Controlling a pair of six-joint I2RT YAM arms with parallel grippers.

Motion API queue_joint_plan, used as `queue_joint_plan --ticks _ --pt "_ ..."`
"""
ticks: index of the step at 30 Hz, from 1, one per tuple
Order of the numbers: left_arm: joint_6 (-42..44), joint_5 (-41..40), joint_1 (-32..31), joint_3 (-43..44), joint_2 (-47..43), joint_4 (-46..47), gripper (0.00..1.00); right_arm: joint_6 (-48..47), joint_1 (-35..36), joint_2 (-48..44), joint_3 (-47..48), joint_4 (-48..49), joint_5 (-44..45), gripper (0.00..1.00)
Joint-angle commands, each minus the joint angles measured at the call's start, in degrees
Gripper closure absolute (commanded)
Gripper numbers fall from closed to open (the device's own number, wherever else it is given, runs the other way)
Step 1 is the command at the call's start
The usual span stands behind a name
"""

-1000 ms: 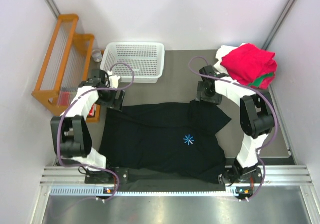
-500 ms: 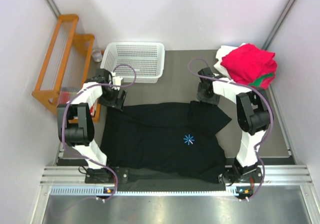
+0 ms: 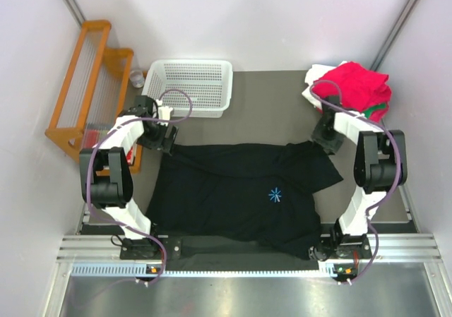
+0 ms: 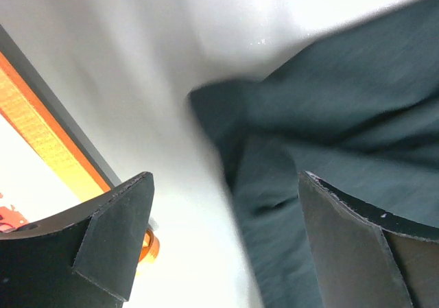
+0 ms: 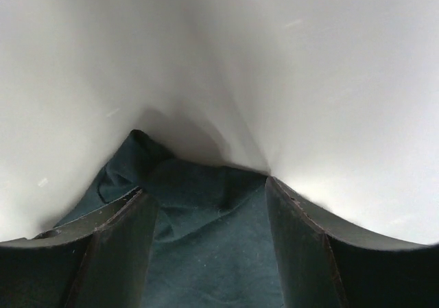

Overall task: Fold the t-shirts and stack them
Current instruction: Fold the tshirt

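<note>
The black t-shirt lies spread on the table, its light-blue starburst facing up. My left gripper hovers open over the shirt's far left corner; in the left wrist view the gripper straddles the edge of the dark cloth. At the shirt's far right sleeve, my right gripper points down. Its fingers stand apart in the right wrist view, with bunched dark cloth filling the gap between them. Folded red, green and white t-shirts are stacked at the back right.
A white perforated basket stands at the back, left of centre. An orange rack leans beside the table's left edge, close to my left arm. Bare grey table shows between the basket and the stack.
My right gripper has swept to the right, its jaws narrowing. The shirt's right sleeve is drawn out rightward and the shirt has shifted slightly right. The left gripper has barely moved.
</note>
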Motion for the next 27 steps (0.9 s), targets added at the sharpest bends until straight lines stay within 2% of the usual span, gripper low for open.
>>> queue_joint_plan --ticks 1,8,11,15,19,21,22,27 --pt "0.5 0.5 -0.1 2.1 -2.7 -0.7 0.10 -1.5 -6.0 0.5 5.7 -1.8 0.2 0.37" --pt "-0.8 2.6 -0.2 3.4 -3.3 -1.3 0.09 -3.5 -6.9 10.3 15.2 -2.8 -8.1 0.43" --pt "-1.9 3.6 -0.6 4.5 -4.1 -2.8 0.09 -5.7 -4.4 10.8 18.9 -5.0 -5.3 0.40" --pt "-2.5 4.0 -3.2 5.4 -6.8 -4.5 0.08 -8.2 5.3 4.0 18.2 -5.9 3.6 0.27" --pt "-3.4 4.0 -4.1 4.7 -10.2 -5.0 0.07 -9.1 17.2 -3.2 18.0 -8.7 9.4 0.24" --pt "-3.4 3.5 -4.2 3.8 -11.7 -4.8 0.06 -10.7 21.6 -4.4 18.8 -9.4 9.8 0.23" --pt "-3.2 2.5 -4.1 2.9 -12.1 -4.8 0.06 -11.3 26.2 -4.6 19.6 -10.2 9.7 0.23" --pt "-4.7 -2.7 -2.5 -0.1 -14.0 -1.0 0.04 -12.7 34.2 -1.2 24.7 -11.7 5.3 0.23"
